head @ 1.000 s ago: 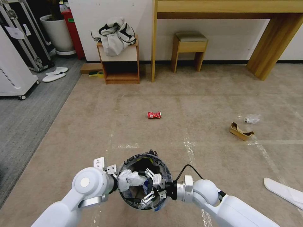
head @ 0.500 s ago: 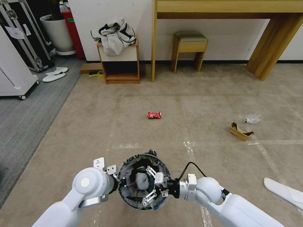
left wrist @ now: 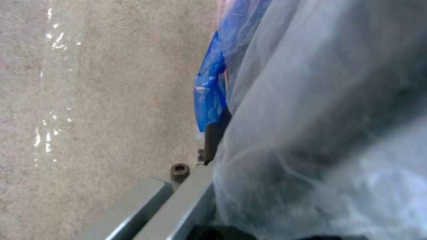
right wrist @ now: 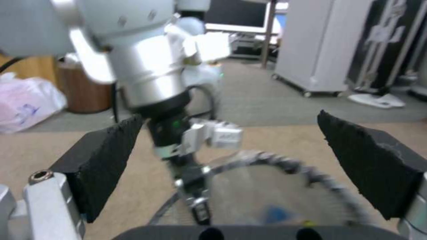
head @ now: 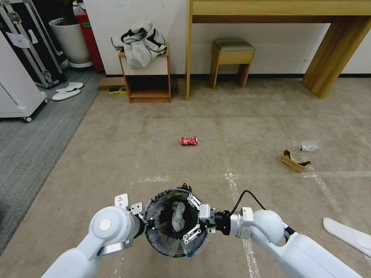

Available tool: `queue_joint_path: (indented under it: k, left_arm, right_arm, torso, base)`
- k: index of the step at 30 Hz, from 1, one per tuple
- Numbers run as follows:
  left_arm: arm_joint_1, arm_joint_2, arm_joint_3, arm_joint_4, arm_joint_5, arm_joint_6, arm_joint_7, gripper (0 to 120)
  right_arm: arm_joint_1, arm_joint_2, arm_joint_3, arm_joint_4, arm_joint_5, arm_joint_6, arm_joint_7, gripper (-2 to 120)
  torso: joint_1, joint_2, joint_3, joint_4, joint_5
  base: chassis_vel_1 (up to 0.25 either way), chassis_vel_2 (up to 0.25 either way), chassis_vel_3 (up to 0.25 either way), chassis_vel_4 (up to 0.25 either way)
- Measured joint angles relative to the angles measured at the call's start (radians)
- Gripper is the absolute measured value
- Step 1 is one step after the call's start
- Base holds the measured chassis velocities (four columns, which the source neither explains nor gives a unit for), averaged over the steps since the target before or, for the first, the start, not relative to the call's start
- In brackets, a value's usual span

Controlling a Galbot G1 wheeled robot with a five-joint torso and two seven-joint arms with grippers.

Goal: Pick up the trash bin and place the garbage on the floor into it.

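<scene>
The round trash bin (head: 162, 247), lined with a clear bag (left wrist: 311, 126) with a blue edge, hangs low in front of me. My left gripper (head: 148, 224) is shut on its left rim. A crumpled white plastic bag lies inside it. My right gripper (head: 190, 218) stands open over the bin's right side, its black pads (right wrist: 106, 156) wide apart and nothing between them; the bin's rim (right wrist: 285, 163) lies below it. On the floor (head: 247, 127) lie a crushed red can (head: 188, 141), a brown cardboard piece (head: 295, 161), a clear plastic bottle (head: 308, 145) and a white slipper (head: 347, 233).
A small wooden shelf (head: 148, 79) with clothes on top, a stool (head: 232, 60) and a tall wooden table leg (head: 188, 50) stand along the far wall. White slippers (head: 67, 91) lie on the grey carpet at left, near a white cabinet (head: 17, 92) and a planter pot (head: 71, 40).
The crumpled white plastic bag dropped into the bin. The right gripper then drew back to the right. The left arm and bin stayed put.
</scene>
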Motion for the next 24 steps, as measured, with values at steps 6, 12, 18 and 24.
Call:
queue_joint_path:
  k: [6, 12, 18, 24]
  left_arm:
    - [0.005, 0.003, -0.029, 0.02, 0.017, 0.001, 0.015, 0]
    - [-0.004, 0.0, -0.042, 0.044, 0.05, 0.002, 0.045, 0]
    - [-0.002, -0.034, -0.059, 0.101, 0.14, 0.002, 0.099, 0]
    - [0.005, -0.099, -0.052, 0.141, 0.228, 0.002, 0.121, 0]
  right_arm:
    - [-0.036, -0.042, 0.117, 0.04, 0.067, -0.009, 0.031, 100]
    - [-0.073, -0.051, 0.202, 0.024, 0.104, -0.01, 0.059, 100]
    - [-0.138, -0.047, 0.3, -0.004, 0.132, -0.006, 0.124, 100]
    - [-0.25, -0.028, 0.402, -0.056, 0.075, 0.057, 0.116, 100]
  torso:
    - [0.0, 0.0, 0.0, 0.0, -0.0002]
    - [0.0, 0.0, 0.0, 0.0, -0.0001]
    - [0.0, 0.0, 0.0, 0.0002, 0.0]
    - [0.0, 0.0, 0.0, -0.0004, -0.0001]
  base:
    - [0.0, 0.0, 0.0, 0.0]
    - [0.0, 0.0, 0.0, 0.0]
    - [0.0, 0.0, 0.0, 0.0]
    - [0.0, 0.0, 0.0, 0.0]
